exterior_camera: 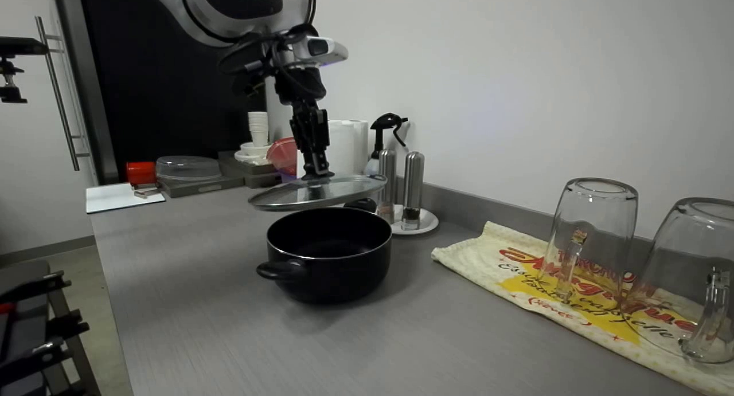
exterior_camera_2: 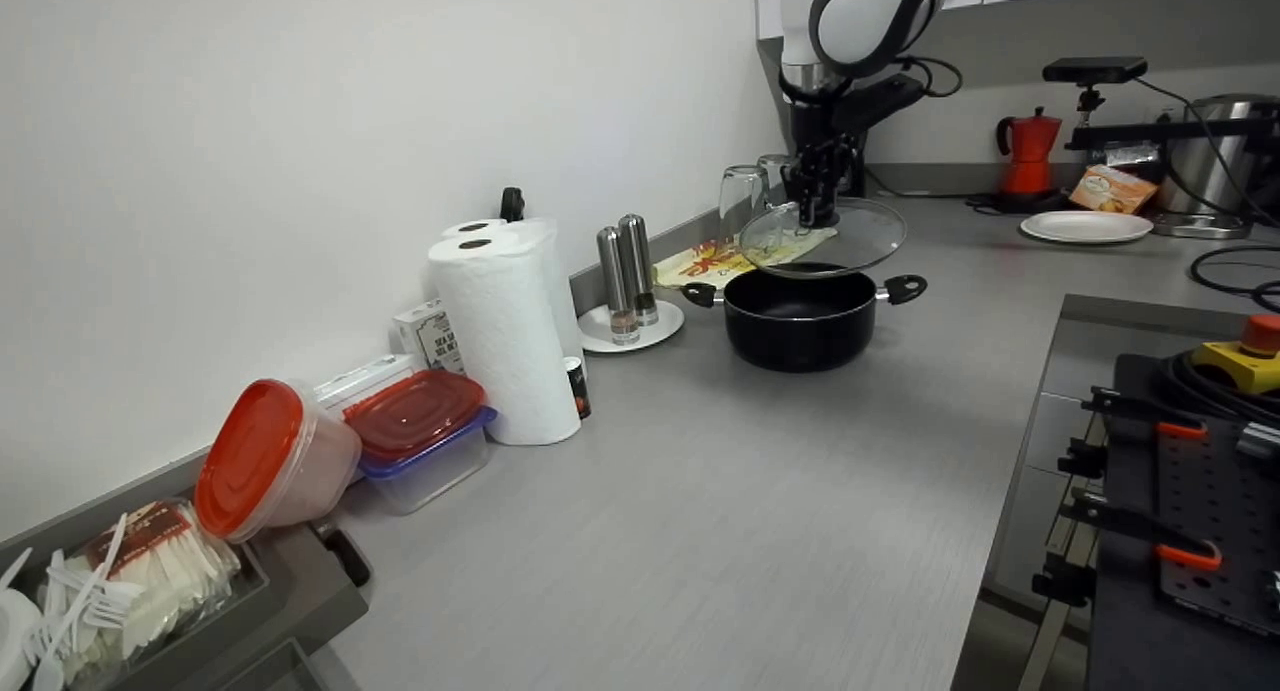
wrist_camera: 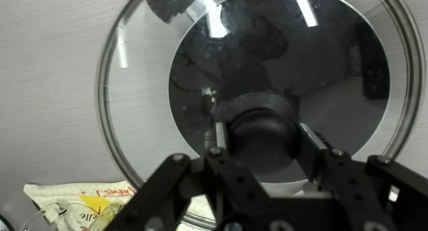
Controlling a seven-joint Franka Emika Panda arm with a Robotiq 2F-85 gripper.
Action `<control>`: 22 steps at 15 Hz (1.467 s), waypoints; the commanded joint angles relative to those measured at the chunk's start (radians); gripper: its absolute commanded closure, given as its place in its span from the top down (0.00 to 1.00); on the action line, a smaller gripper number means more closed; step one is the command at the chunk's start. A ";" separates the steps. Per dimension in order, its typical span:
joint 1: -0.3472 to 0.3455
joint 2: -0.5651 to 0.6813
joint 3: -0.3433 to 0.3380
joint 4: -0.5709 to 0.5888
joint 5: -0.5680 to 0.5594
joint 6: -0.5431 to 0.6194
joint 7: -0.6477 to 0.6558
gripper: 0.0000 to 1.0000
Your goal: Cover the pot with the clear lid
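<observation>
Wrist view shows one claw (wrist_camera: 265,137) pinched around one lid's (exterior_camera: 324,193) knob (wrist_camera: 264,145). Lid tilts above one pot (exterior_camera: 335,275), whose two handles (exterior_camera_2: 906,289) point to the worktop's (exterior_camera: 200,310) long edges.

Blk pot (exterior_camera: 330,275), clr lid (exterior_camera_2: 855,236) w/ dk knob (wrist_camera: 264,134), gry counter (exterior_camera: 218,310), cream cloth (exterior_camera: 590,316) w/ red & yel print.
</observation>
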 commanded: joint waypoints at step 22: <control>-0.002 0.267 0.037 0.361 0.205 -0.150 -0.161 0.26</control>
